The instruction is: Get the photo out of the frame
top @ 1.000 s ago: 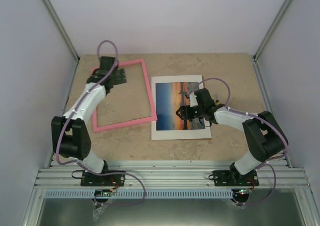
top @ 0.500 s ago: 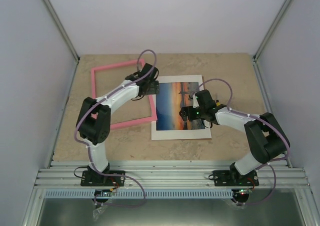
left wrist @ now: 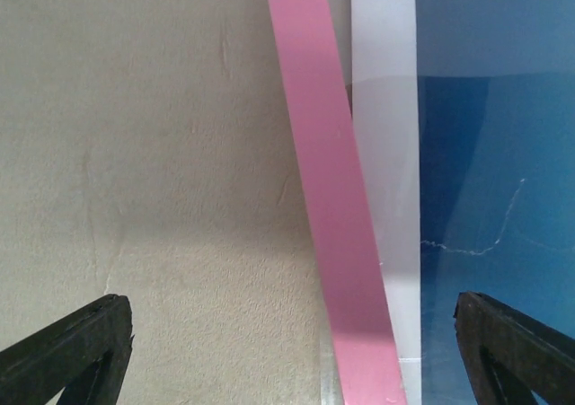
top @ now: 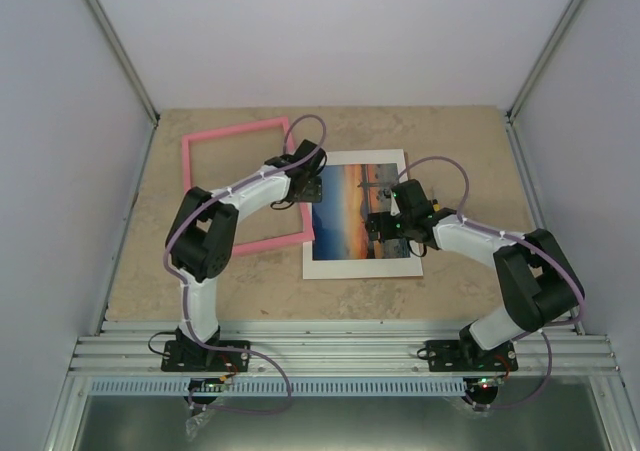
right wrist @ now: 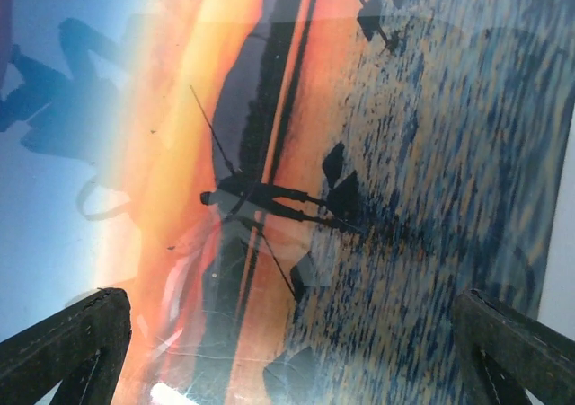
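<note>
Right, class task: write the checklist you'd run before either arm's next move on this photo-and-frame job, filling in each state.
1. Left hand open: ok.
2. Right hand open, over the sunset paper photo: ok.
3. Thin pink rectangular frame empty, table showing through: ok.
4. Frame clear of the white border: not ok, they meet.
5. Photo loose from border: cannot tell.

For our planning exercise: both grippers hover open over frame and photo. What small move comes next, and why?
Probably lower the open left gripper onto the frame, at its right rail, and pull it left: that rail lies against the white border around the photo.
</note>
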You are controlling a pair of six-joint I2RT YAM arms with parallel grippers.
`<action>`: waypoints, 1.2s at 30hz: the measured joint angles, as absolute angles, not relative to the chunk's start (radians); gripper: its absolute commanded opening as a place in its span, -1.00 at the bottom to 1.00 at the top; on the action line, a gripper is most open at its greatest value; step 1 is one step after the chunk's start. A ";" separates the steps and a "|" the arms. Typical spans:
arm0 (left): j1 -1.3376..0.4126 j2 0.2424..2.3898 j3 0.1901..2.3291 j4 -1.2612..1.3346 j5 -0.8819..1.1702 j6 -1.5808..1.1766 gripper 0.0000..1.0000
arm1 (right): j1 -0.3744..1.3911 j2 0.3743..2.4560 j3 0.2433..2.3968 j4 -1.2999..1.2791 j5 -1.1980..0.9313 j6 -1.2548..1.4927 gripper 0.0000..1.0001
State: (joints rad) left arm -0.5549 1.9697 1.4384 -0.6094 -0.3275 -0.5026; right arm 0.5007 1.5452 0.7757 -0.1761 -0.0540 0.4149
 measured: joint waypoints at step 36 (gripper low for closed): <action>-0.406 1.842 1.164 -0.607 -0.350 -0.519 0.99 | 0.481 1.565 0.758 -0.202 -0.030 0.440 0.95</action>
State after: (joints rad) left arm -0.4065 1.8416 1.1645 -0.6075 -0.3504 -0.5186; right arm 0.4808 1.5646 0.7578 -0.2020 -0.0296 0.4400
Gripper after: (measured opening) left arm 0.995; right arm 0.976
